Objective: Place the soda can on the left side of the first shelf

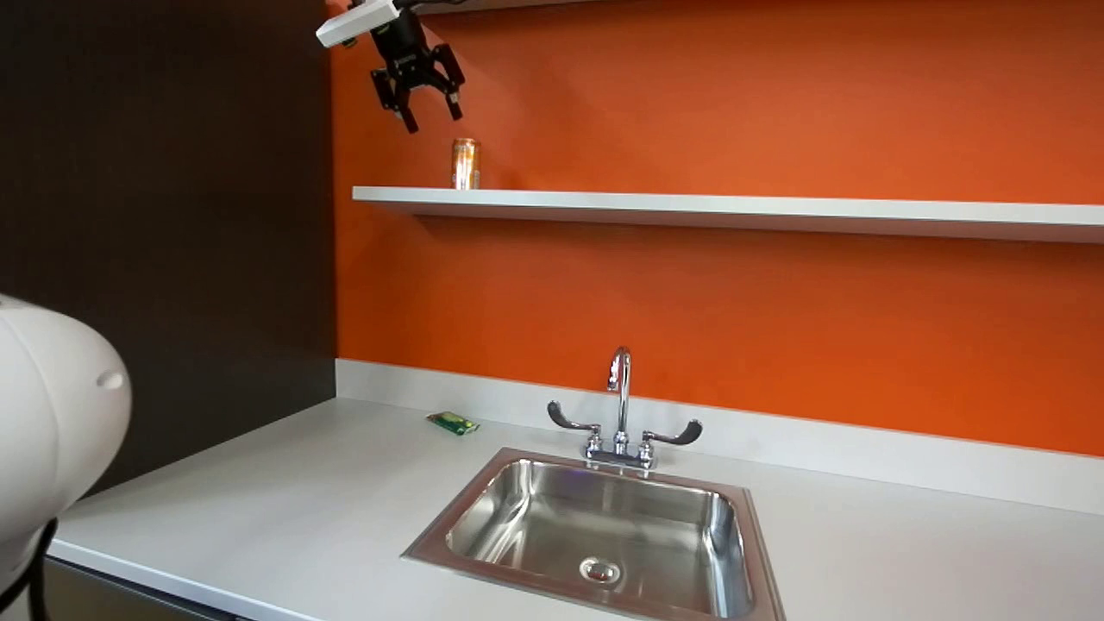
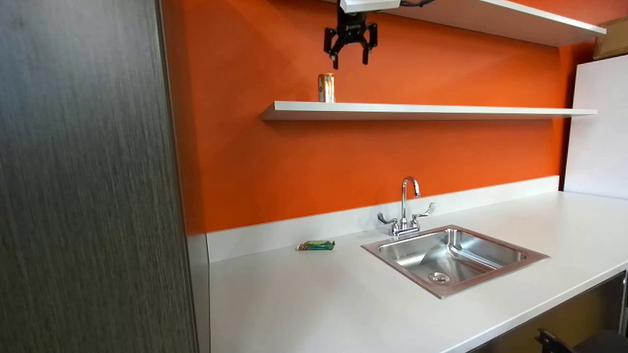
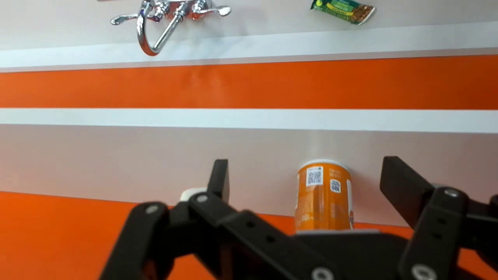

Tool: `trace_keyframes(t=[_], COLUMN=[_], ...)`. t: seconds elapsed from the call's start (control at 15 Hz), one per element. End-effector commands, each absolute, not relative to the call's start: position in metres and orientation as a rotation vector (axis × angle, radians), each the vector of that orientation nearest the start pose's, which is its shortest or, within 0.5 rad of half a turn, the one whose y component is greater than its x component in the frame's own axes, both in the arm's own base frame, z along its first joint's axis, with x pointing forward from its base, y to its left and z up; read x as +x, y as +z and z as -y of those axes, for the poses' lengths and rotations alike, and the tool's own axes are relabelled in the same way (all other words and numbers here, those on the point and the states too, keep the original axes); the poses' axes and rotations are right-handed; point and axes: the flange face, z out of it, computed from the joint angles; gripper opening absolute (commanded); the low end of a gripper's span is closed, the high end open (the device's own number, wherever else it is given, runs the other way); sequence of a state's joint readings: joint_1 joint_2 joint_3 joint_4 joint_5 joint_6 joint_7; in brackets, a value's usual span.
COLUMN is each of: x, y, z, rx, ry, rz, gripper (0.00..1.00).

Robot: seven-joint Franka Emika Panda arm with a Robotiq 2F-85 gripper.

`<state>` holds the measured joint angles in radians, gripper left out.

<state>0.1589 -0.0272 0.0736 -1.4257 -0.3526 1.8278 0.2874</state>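
Note:
The soda can (image 1: 466,164) is orange-gold and stands upright near the left end of the first shelf (image 1: 733,207), a long white board on the orange wall. Can (image 2: 327,88) and shelf (image 2: 431,111) show the same way in an exterior view. My gripper (image 1: 434,123) is open and empty, pointing down, above the can and apart from it; it also shows in an exterior view (image 2: 350,64). In the wrist view the can (image 3: 323,198) appears between the spread fingers (image 3: 305,171), its lower end on the shelf (image 3: 116,155); its top is hidden behind the gripper body.
An upper shelf (image 2: 530,22) hangs above the arm. A dark panel (image 1: 164,216) stands at the left. Below are the countertop (image 1: 259,500), steel sink (image 1: 759,561), faucet (image 1: 623,388) and a green packet (image 1: 453,423). A white cabinet (image 2: 603,127) stands at the far right.

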Motion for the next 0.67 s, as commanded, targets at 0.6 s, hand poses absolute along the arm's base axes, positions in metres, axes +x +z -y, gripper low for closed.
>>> trace_keyframes(t=[0.6], x=[0.504], y=[0.598], z=[-0.062], rx=[-3.371], ry=[-0.395], rz=[-0.124], gripper=[1.00])
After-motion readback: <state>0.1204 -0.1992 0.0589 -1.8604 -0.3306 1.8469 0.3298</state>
